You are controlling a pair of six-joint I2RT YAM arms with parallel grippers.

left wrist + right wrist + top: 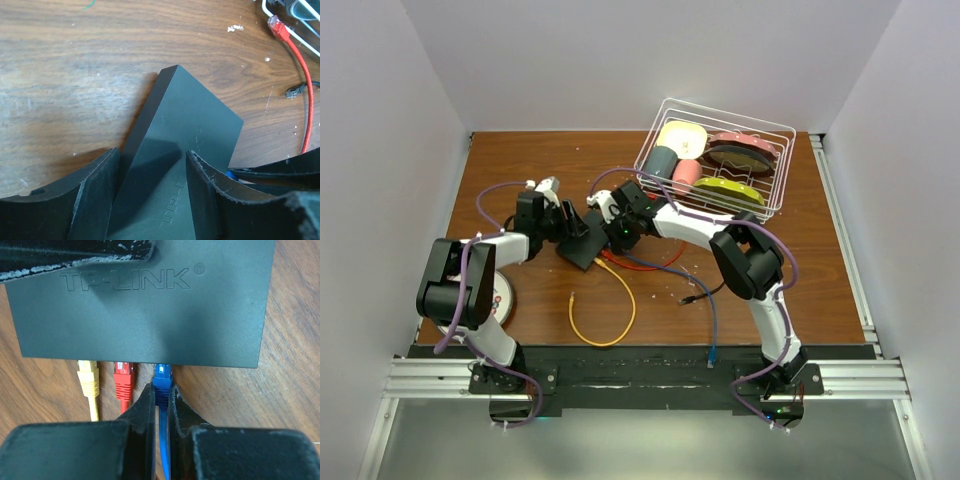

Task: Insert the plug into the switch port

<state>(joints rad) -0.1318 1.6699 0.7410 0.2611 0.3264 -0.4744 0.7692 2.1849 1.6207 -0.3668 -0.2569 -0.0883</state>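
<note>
Our right jaws were pinched shut on the blue plug [162, 382], its nose at the port edge of the TP-Link switch [145, 315], just beside the seated red plug [124, 377] and yellow plug [88, 376]. Our left jaws straddled the switch, which sat on the bench [520, 160] between the arms, but we could not tell whether they clamped it. We judged the insertion nearly done: only the final push and release remained.
</note>
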